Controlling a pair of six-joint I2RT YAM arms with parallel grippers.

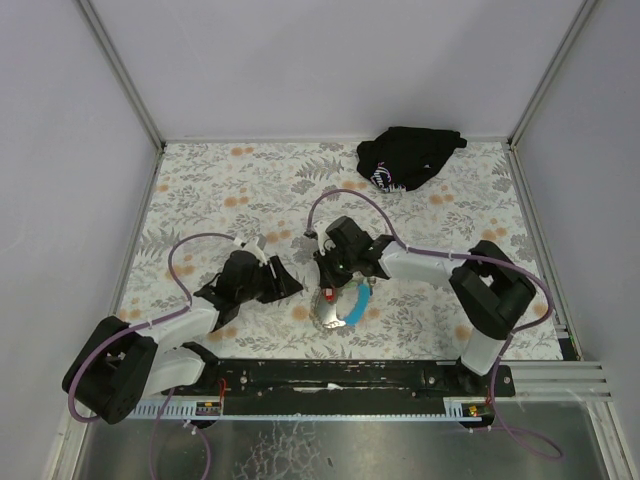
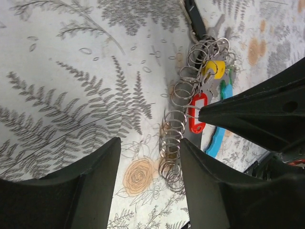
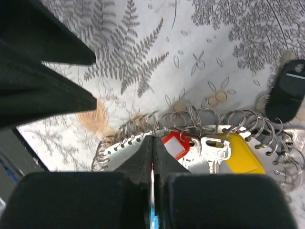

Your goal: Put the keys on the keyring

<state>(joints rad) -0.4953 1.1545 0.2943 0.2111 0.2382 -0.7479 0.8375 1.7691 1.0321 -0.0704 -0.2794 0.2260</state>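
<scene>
Though indistinct overhead, keys (image 3: 215,151) sharp wrist-side.

My overhead camera sits above and behind my two bases and looks down across the whole table (image 1: 230,190). It is far from the keyring (image 1: 335,308), which shows small there. My left wrist camera looks in low and close from the keyring's left side, out between my left fingers (image 2: 90,191). My right wrist camera hangs almost straight over the keyring, very near, sighting past my right fingers (image 3: 143,162). All three views share the keyring and the fern print around it.
</scene>
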